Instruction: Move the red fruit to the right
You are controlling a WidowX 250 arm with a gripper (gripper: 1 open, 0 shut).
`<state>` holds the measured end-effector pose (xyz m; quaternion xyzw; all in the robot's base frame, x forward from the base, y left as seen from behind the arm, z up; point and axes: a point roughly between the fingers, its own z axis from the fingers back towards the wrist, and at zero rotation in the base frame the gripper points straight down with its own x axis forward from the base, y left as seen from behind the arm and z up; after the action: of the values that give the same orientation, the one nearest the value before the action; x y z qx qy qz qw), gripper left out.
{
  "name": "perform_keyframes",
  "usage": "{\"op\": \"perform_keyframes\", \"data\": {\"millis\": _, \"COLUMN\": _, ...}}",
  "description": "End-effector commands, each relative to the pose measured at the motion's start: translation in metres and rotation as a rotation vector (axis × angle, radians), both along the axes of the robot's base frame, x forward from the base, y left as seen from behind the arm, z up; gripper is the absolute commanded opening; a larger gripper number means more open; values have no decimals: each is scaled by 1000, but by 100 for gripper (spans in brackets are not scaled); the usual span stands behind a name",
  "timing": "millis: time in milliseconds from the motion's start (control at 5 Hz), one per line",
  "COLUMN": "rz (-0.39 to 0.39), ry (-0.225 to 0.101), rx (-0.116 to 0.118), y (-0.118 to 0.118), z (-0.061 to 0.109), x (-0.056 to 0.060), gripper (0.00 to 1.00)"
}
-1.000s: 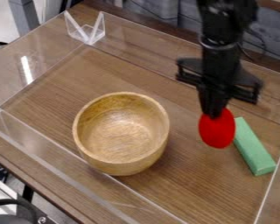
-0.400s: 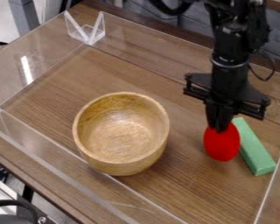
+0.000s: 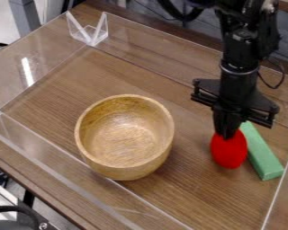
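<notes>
Judged at set-down stage. To finish well: lower red fruit (image 3: 229, 151) gently to firm seating on table (image 3: 62, 85), open fingers fully before lifting, withdraw straight up, no drag or tip; keep clear of green block (image 3: 265, 154) just beside on rt. Gripper (image 3: 236, 132) pointing down, clamped on fruit's top. Fruit: small, bright red, oval, top hidden under fingers; at or nr table surface, rt of wooden bowl (image 3: 123, 135); contact w/ block not confirmable.

One red fruit (image 3: 229, 153), one wooden bowl (image 3: 123, 136), one green block (image 3: 262, 154), one end effector (image 3: 230, 132)
</notes>
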<state>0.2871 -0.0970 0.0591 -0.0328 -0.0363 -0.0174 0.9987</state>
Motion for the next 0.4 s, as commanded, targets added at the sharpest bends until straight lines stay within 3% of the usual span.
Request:
{"op": "perform_keyframes", "data": {"millis": 0, "rz": -20, "ry": -47, "rx": -6, "y": -6, "z": 11, "x": 10, "gripper": 0}}
{"op": "perform_keyframes", "data": {"millis": 200, "rz": -27, "ry": -39, "rx": 1, "y": -7, "z": 7, "x": 10, "gripper": 0}}
